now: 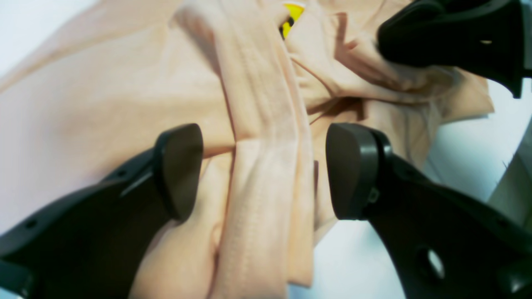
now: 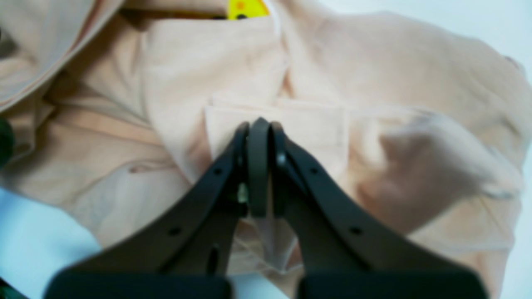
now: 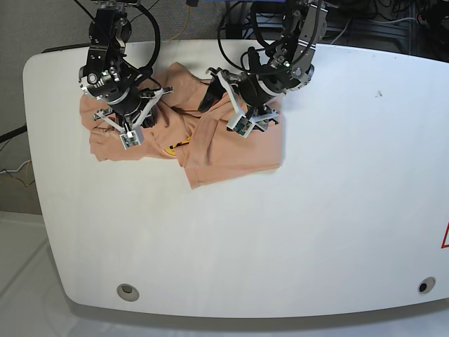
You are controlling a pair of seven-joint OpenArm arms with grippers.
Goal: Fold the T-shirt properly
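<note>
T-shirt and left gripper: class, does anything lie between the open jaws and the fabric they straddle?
Nothing visible does. In the left wrist view the left gripper is open, with a ridge of the T-shirt bunched directly between its fingers. No other object lies there; only the right gripper, shut on the T-shirt, works nearby.

Large white rounded-corner tabletop (image 3: 337, 196), evenly lit. Two round metal grommets (image 3: 127, 291) near its front corners. Black cables (image 3: 365, 17) bundled behind far edge. Pale floor (image 3: 21, 281) at left.
</note>
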